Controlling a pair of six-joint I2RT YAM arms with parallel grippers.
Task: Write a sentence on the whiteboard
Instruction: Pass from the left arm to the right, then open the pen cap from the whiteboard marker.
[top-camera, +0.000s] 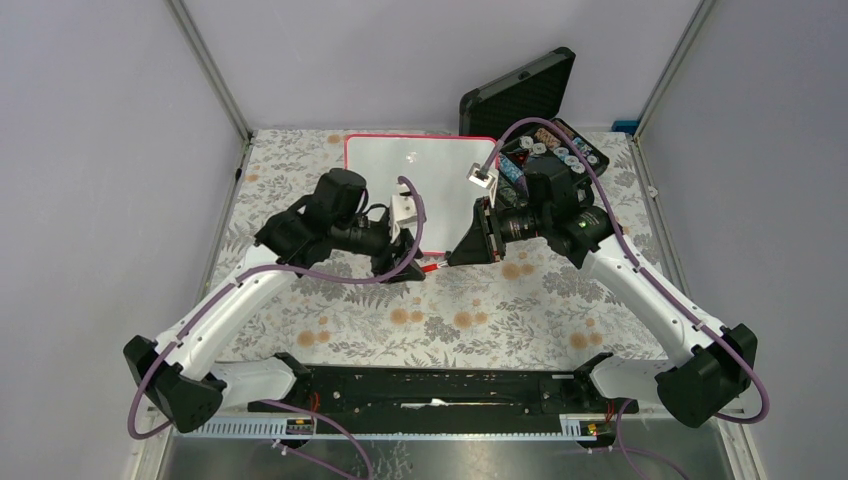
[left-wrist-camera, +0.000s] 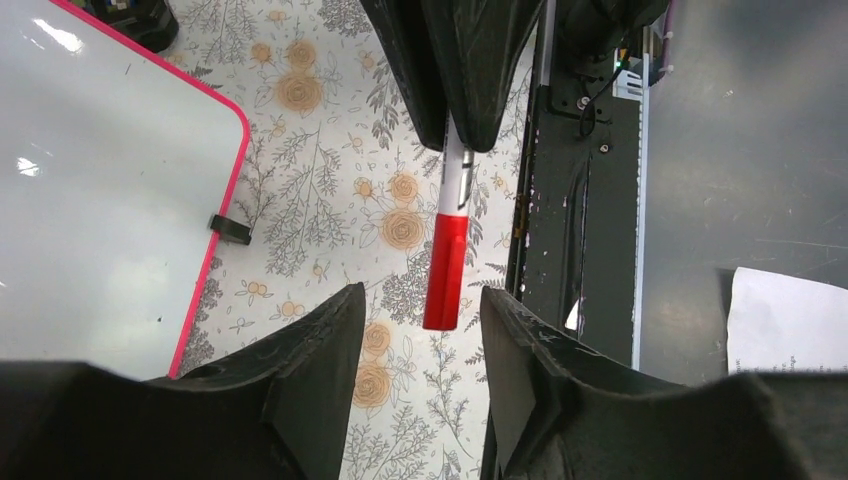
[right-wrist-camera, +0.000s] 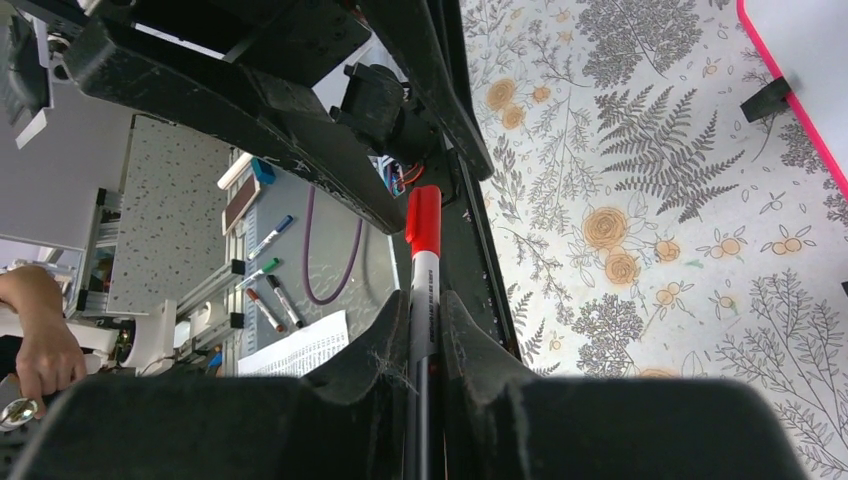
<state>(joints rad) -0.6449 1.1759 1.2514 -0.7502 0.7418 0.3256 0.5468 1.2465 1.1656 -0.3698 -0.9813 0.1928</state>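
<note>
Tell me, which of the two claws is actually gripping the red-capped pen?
The right gripper: it pinches the pen by its white barrel. The left gripper stands open around the red cap, not touching.

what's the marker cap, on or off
On: the red cap covers the marker tip, while the right gripper clamps the barrel.

From my top view, plain lilac-grey walls (top-camera: 90, 120) close off the left, back and right of the frame. Slim aluminium corner posts (top-camera: 210, 70) slant in from the upper corners. A cream floral-print tablecloth (top-camera: 450, 320) fills the centre. A black foam-lined case (top-camera: 520, 90) stands open at upper right.
</note>
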